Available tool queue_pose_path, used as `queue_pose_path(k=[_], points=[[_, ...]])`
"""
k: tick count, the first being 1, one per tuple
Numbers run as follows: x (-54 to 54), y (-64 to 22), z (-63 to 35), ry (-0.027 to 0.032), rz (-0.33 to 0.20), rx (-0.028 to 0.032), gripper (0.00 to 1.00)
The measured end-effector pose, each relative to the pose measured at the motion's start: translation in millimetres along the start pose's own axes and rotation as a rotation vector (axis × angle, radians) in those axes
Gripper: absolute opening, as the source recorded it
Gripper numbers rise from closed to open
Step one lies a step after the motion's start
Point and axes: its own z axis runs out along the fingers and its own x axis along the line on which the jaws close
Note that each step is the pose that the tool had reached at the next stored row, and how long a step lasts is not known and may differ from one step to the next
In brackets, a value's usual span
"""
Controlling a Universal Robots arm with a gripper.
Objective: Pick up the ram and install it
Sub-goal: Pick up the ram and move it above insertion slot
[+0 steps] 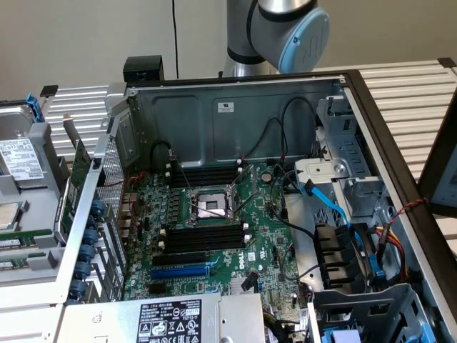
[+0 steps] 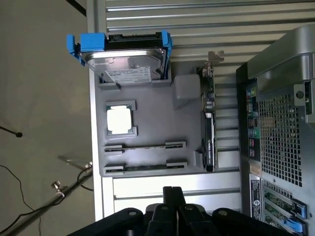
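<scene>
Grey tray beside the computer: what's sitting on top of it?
A hard drive in a blue bracket, a square silver chip, two ram sticks on edge, and a dark card along one side. The tray under the hard drive is covered.

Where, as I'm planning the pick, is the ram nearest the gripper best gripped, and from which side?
Probably at mid-length of the ram, pinching its two flat faces and coming straight down onto its upper long edge. It stands on edge in the grey tray, and raised holders cover both ends, leaving the middle free.
</scene>
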Motion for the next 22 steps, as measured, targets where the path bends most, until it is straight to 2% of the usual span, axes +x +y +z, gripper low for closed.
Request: queue_pose_path(k=[22], points=[[0.2, -0.4, 8.4, 0.0199, -0.4, -0.0073, 0.11]])
